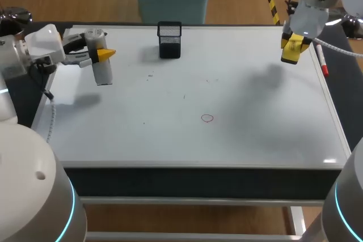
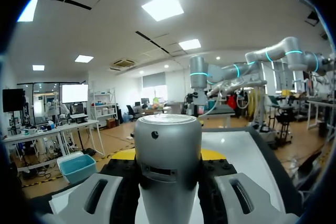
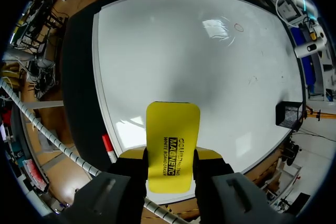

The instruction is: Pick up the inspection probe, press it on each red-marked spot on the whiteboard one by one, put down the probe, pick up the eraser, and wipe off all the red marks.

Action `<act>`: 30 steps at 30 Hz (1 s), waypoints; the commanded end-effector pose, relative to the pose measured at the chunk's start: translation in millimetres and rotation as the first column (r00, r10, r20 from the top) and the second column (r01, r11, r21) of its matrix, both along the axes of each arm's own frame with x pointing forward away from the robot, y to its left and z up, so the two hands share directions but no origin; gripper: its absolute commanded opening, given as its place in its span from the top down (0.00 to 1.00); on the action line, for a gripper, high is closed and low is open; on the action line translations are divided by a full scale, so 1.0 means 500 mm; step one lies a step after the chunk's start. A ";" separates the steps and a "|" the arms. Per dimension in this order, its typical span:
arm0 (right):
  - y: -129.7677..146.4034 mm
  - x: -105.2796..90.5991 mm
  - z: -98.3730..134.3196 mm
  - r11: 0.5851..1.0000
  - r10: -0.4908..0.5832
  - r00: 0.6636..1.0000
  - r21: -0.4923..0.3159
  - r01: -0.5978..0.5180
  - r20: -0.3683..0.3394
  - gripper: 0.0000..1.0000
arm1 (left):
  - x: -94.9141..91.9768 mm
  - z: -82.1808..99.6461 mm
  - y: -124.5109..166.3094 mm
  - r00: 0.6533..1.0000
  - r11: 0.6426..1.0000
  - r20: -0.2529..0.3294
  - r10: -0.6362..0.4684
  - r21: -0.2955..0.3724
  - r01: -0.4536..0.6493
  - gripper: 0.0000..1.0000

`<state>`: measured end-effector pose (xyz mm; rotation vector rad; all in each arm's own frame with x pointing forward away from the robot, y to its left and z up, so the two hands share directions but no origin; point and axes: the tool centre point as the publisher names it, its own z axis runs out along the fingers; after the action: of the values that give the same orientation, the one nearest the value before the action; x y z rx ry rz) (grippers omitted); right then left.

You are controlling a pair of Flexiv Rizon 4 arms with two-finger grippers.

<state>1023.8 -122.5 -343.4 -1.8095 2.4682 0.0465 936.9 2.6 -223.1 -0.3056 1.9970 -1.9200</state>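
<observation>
The whiteboard (image 1: 238, 100) covers the table and bears one small red circle (image 1: 207, 118) near its middle front. At the board's far left, my left gripper (image 1: 102, 55) is shut on the silver, cylinder-shaped probe (image 1: 101, 63) and holds it above the surface. In the left wrist view the probe (image 2: 168, 150) stands upright between the fingers of that gripper (image 2: 169, 157). My right gripper (image 1: 294, 48) hangs over the far right corner, shut on the yellow eraser (image 1: 292, 49). In the right wrist view the eraser (image 3: 173, 145) sticks out ahead of the gripper (image 3: 170, 156), and the red circle (image 3: 239, 27) lies far ahead.
A black mesh holder (image 1: 169, 39) stands at the back middle of the board, also visible as the holder (image 3: 289, 115) in the right wrist view. A red marker (image 1: 322, 60) lies along the right edge, close under my right gripper. A few faint specks dot the board's middle.
</observation>
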 end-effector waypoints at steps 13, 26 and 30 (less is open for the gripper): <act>-0.002 0.000 0.002 1.000 0.003 1.000 -0.002 -0.003 0.000 1.00 | -0.163 0.019 -0.145 0.982 0.982 0.013 -0.190 -0.017 0.190 1.00; -0.002 0.000 0.002 1.000 0.003 1.000 -0.002 -0.003 0.000 1.00 | -0.306 0.025 -0.357 0.904 0.904 0.023 -0.426 -0.016 0.426 1.00; -0.002 0.000 0.002 1.000 0.003 1.000 -0.002 -0.003 0.000 1.00 | -0.314 0.024 -0.411 0.893 0.893 0.021 -0.450 -0.015 0.450 1.00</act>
<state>1023.6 -122.6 -343.4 -1.8090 2.4674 0.0475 772.9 -176.5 -208.8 0.1907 2.1758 -2.1940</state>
